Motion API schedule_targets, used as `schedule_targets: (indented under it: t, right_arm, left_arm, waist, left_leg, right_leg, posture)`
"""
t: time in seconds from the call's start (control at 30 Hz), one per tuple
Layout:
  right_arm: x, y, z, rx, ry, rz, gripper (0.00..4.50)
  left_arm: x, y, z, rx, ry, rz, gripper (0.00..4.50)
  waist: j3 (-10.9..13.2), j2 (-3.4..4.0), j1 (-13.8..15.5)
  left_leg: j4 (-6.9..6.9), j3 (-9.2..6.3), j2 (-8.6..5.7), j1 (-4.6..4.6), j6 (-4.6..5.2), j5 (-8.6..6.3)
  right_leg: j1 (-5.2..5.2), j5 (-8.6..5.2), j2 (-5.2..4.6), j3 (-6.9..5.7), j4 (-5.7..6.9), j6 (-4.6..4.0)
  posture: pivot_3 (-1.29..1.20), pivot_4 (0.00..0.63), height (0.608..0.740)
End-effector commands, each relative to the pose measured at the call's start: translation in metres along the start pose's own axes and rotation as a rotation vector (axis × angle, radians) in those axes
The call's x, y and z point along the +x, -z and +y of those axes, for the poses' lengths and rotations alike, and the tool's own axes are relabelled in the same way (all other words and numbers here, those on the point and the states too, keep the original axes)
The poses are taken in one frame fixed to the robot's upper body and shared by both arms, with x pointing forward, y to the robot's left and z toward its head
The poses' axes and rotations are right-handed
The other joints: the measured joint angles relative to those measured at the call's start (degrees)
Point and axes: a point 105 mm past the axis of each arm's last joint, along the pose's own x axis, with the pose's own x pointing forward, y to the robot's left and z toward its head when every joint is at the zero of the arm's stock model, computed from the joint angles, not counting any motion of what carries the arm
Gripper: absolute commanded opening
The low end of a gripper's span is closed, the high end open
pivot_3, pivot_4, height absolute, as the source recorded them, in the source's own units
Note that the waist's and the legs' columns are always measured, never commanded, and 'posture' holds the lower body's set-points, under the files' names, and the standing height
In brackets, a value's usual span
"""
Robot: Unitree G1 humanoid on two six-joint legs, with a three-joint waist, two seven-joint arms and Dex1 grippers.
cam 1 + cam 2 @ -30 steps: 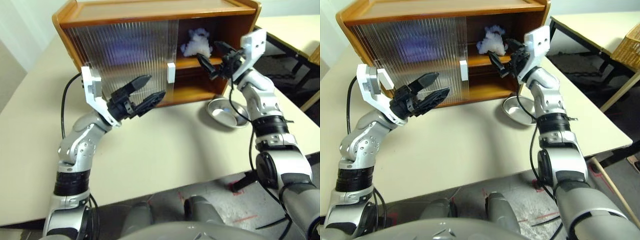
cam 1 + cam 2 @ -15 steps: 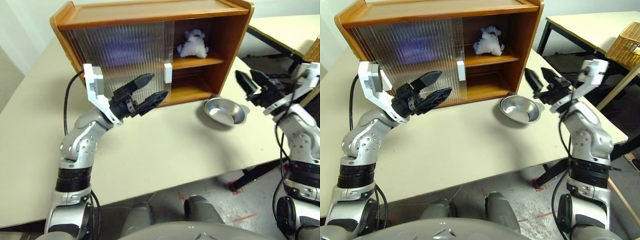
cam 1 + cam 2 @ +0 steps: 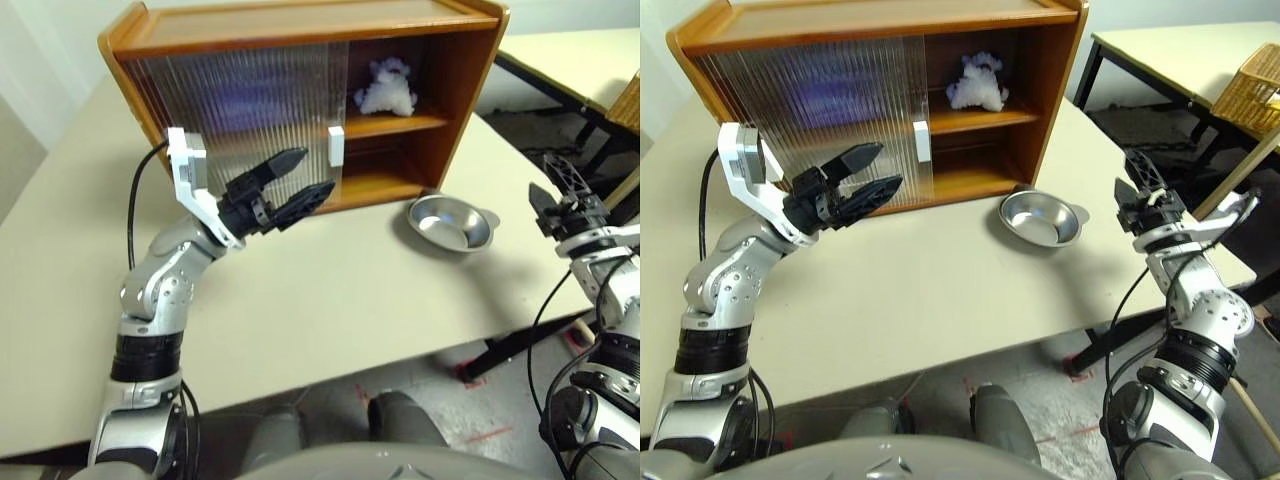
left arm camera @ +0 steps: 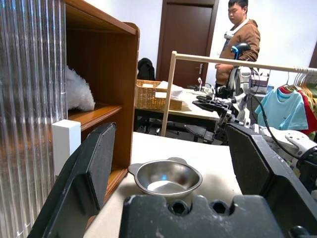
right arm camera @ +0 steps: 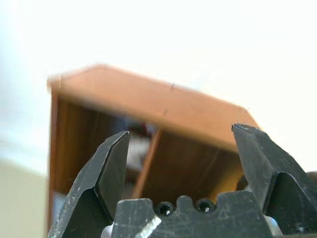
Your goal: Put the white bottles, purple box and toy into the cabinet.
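Toy (image 3: 388, 88) sits on cabinet (image 3: 300, 20) shelf, rt half, door slid left. Steel dish (image 3: 450, 222) on table at cabinet's 5 o'clock. L gripper (image 3: 298, 180) spread wide, empty, before the door; R gripper (image 3: 553, 182) released, empty, 3 o'clock of dish

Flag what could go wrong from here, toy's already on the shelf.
1. The toy lies on the cabinet shelf in the open right bay, its door slid left; nothing blocks it from tipping out if the cabinet is bumped.
2. The steel dish sits on the table just in front of that bay; a reach for the door could knock it.
3. The right end effector, open and empty, hovers past the table's right edge, near the neighbouring table's legs.
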Motion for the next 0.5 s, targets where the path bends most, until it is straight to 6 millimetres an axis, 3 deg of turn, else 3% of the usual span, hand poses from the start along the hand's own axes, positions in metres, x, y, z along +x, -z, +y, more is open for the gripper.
schedule_targets:
  t: [0.03,0.23,0.5]
  right_arm:
    - [-0.002,-0.007,-0.016,0.087,0.049,-0.032,4.48]
    - [-0.009,-0.002,-0.044,0.149,0.131,-0.026,4.48]
    - [-0.01,0.006,-0.062,0.153,0.175,-0.015,4.48]
  left_arm:
    - [-0.001,-0.004,0.0,0.019,-0.004,0.009,4.5]
    - [-0.003,-0.006,0.0,0.025,-0.013,0.012,4.5]
    - [-0.006,-0.007,-0.002,0.027,-0.027,0.015,4.5]
  waist:
    - [0.0,0.01,-0.02]
    - [0.0,0.01,0.03]
    - [0.0,0.01,0.21]
  left_leg:
    - [-0.01,0.0,0.01,0.0,0.0,0.0]
    - [-0.04,0.01,0.01,-0.02,0.0,0.0]
    - [-0.04,0.01,0.01,-0.04,0.01,0.0]
  right_leg:
    - [0.0,0.0,0.01,0.0,-0.01,0.0]
    - [0.0,0.0,0.01,0.01,-0.06,0.01]
    - [0.0,0.01,0.01,0.01,-0.08,0.03]
  posture:
    - [0.01,0.0,0.74]
    - [0.03,0.0,0.74]
    - [0.04,0.0,0.74]
